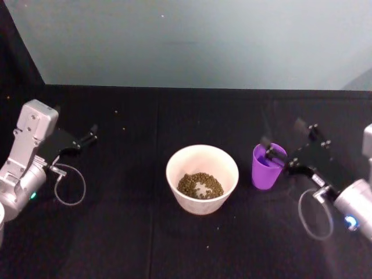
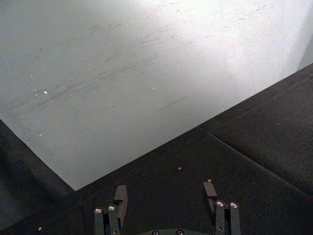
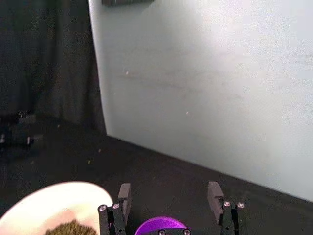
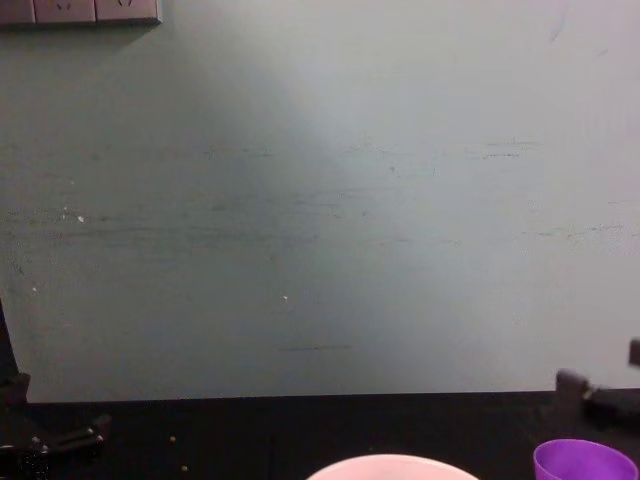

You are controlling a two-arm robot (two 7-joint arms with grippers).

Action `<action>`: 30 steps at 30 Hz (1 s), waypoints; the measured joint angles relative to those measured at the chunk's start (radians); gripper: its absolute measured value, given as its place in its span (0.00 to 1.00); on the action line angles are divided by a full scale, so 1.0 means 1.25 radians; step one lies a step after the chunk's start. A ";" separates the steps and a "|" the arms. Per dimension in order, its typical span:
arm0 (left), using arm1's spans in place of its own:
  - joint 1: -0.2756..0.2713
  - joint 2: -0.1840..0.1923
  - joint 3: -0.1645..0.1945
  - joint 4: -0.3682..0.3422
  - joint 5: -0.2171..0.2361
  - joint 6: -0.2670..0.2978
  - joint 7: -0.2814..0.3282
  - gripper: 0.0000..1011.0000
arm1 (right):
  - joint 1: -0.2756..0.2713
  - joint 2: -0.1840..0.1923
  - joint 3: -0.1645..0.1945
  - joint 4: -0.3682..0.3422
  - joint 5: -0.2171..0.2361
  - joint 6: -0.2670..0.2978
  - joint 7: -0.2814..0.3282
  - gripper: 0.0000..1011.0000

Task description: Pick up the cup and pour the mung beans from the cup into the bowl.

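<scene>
The purple cup (image 1: 268,167) stands upright on the black table just right of the bowl (image 1: 202,158). A heap of mung beans (image 1: 200,186) lies in the bowl's bottom. My right gripper (image 1: 285,142) is at the cup from the right, open. In the right wrist view the cup's rim (image 3: 161,226) sits low between the spread fingers (image 3: 213,193), which do not clamp it; the bowl (image 3: 54,200) is beside it. The chest view catches the cup (image 4: 585,462) and bowl rim (image 4: 390,466) at its lower edge. My left gripper (image 1: 90,136) rests open at the far left, empty (image 2: 165,193).
A pale wall (image 1: 192,40) closes off the back of the black table (image 1: 133,232). A few stray beans (image 1: 115,111) lie on the cloth. A cable loop (image 1: 72,186) hangs off the left arm and another (image 1: 314,215) off the right.
</scene>
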 joint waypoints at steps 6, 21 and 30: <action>0.000 0.000 0.000 0.000 0.000 0.000 0.000 1.00 | -0.039 0.014 0.045 -0.063 0.028 0.011 -0.009 0.99; 0.000 0.000 0.000 0.000 0.000 0.000 0.000 1.00 | -0.134 -0.035 0.121 -0.123 -0.116 0.032 -0.231 0.99; 0.000 0.000 0.000 0.000 0.000 0.000 0.000 1.00 | -0.137 -0.091 0.129 -0.066 -0.159 -0.027 -0.283 0.99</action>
